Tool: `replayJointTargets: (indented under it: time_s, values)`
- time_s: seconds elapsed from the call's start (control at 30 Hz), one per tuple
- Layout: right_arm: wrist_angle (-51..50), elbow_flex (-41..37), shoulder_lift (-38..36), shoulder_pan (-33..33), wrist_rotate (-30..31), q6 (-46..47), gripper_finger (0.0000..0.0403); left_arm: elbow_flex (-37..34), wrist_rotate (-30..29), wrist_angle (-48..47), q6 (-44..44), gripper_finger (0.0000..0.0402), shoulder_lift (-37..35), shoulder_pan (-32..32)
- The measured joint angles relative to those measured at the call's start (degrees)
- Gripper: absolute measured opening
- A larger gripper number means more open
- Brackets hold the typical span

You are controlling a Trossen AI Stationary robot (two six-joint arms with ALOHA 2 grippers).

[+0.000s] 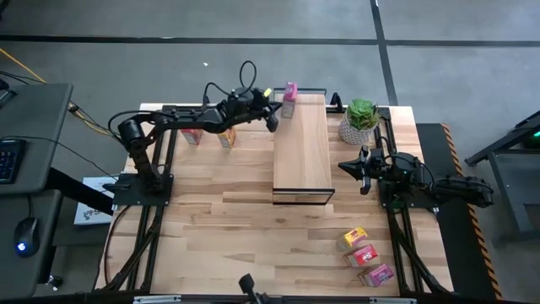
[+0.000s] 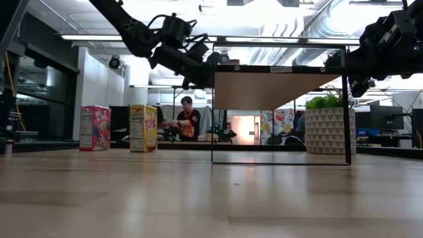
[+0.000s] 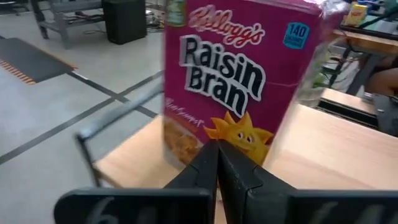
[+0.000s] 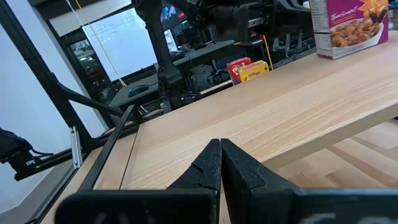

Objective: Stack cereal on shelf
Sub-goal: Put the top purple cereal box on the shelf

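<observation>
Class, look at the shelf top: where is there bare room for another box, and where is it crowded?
The shelf is bare from the pink box at its far end to its near edge. It is crowded only at that far end, where the shut left gripper sits beside the box.

A green potted plant (image 1: 361, 120) in a pale patterned pot stands at the far right of the planked wooden tabletop (image 1: 219, 219); in the low view the plant (image 2: 328, 122) shows at the right. To the left of the table a dark desk (image 1: 29, 135) carries a keyboard (image 1: 8, 160) and a mouse (image 1: 26, 232). Beyond the table's far edge, a person (image 2: 187, 119) sits in the room behind. Grey floor with dark lines (image 1: 384, 42) lies past the far side.
</observation>
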Motion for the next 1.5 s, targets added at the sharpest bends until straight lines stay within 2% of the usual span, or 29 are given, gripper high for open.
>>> replayJointTargets:
  time_s: [0.1,0.37,0.53,0.63,0.7,0.87,1.5]
  values:
    - [0.0,0.0,0.0,0.0,0.0,0.0,0.0,0.0,-1.9,0.0,0.0,0.0,0.0,-1.2]
    - [0.0,0.0,0.0,0.0,0.0,0.0,0.0,0.0,-2.4,0.0,0.4,0.0,0.0,-2.8]
    - [0.0,0.0,0.0,0.0,0.0,0.0,0.0,0.0,-8.7,-1.0,2.0,0.0,0.0,-1.6]
    - [0.0,0.0,0.0,0.0,0.0,0.0,0.0,0.0,-9.2,-0.9,2.0,0.0,0.0,0.1]
    - [0.0,0.0,0.0,0.0,0.0,0.0,0.0,0.0,-7.3,-1.1,1.5,0.0,0.0,1.0]
    - [0.0,0.0,0.0,0.0,0.0,0.0,0.0,0.0,2.0,-1.7,-0.5,0.0,0.0,2.4]
    - [0.0,0.0,0.0,0.0,0.0,0.0,0.0,0.0,4.8,-7.1,2.0,0.0,0.0,1.4]
